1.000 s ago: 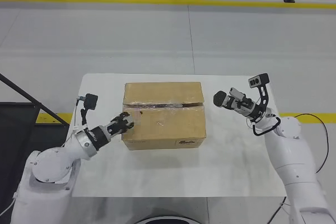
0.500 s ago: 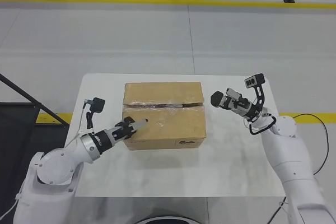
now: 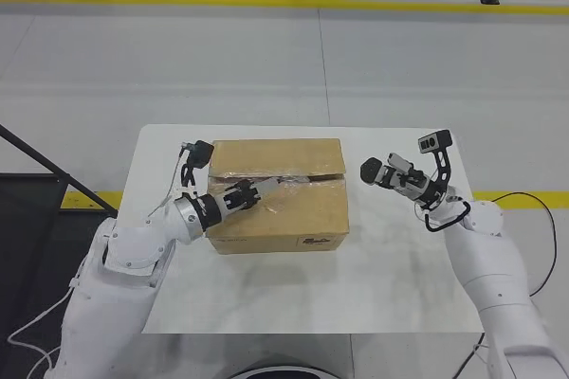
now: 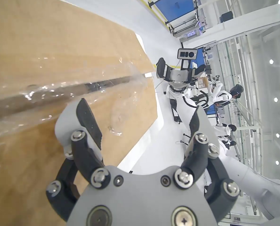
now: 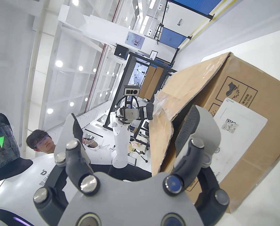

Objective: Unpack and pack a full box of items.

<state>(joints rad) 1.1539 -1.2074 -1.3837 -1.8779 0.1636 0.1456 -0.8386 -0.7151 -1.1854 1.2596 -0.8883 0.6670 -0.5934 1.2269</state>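
Note:
A brown cardboard box [image 3: 277, 204] stands in the middle of the white table [image 3: 398, 275]. Crinkled clear tape [image 4: 59, 90] runs along its top seam, and the seam gapes dark toward the right end [image 3: 313, 177]. My left gripper [image 3: 249, 194] hovers open over the box top just short of the seam, nothing between its fingers [image 4: 89, 123]. My right gripper [image 3: 370, 171] hangs open in the air just off the box's right end, level with the top. In the right wrist view the box [image 5: 243, 109] shows a slightly raised, torn flap edge [image 5: 168, 109] beyond my right gripper [image 5: 132, 128].
Bare table lies in front of the box and to its right [image 3: 408, 237]. A dark frame and panel [image 3: 19, 218] stand off the table's left side. The table's front edge [image 3: 313, 332] runs close to my body.
My left gripper has swung from over the left end of the box top further right and toward the seam. The right gripper has barely shifted.

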